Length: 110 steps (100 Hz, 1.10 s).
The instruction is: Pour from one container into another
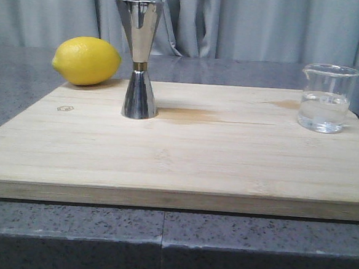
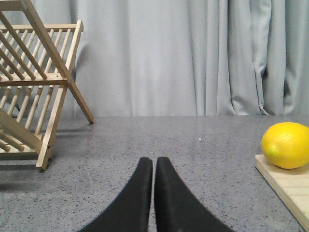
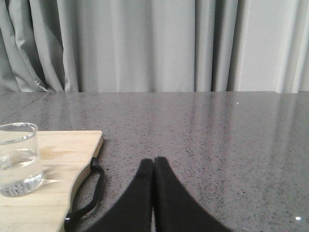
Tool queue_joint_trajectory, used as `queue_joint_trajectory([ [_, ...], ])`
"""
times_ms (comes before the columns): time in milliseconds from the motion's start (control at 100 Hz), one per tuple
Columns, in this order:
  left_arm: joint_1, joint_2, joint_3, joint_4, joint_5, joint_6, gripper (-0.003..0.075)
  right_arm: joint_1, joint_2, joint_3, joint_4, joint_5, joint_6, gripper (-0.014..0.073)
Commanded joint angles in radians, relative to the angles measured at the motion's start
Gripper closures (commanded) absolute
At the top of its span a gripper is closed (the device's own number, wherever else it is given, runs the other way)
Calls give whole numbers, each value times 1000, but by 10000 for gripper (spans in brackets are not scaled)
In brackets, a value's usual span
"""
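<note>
A small clear glass beaker (image 1: 327, 98) with water in its bottom stands at the right end of the wooden board (image 1: 178, 153); it also shows in the right wrist view as the beaker (image 3: 18, 159). The steel hourglass jigger (image 1: 139, 58) with a gold waist band stands upright left of the board's middle. My left gripper (image 2: 154, 162) is shut over the grey counter, off the board's left side, holding nothing. My right gripper (image 3: 154, 161) is shut over the counter to the right of the board, empty. Neither gripper appears in the front view.
A yellow lemon (image 1: 86, 60) rests on the board's back left corner, also seen as the lemon (image 2: 286, 145). A wooden dish rack (image 2: 34, 87) stands on the counter further left. A black handle (image 3: 87, 193) hangs on the board's right edge. Grey curtains close the back.
</note>
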Motion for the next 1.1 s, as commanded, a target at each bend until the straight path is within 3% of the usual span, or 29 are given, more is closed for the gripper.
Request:
queue_joint_trajectory([
  [0,2,-21,27,-9,-82,-1,739,-7,-22,8,1,-84,-9,665],
  [870,2,-21,27,-12,-96,-1,739,-7,-22,8,1,-95,-9,665],
  [980,2,-21,13,-60,-112,-6,739,-7,-22,-5,1,-140,-9,665],
  [1090,2,-21,-42,-124,-94,-6,739,-7,-22,-71,1,-69,-9,666],
])
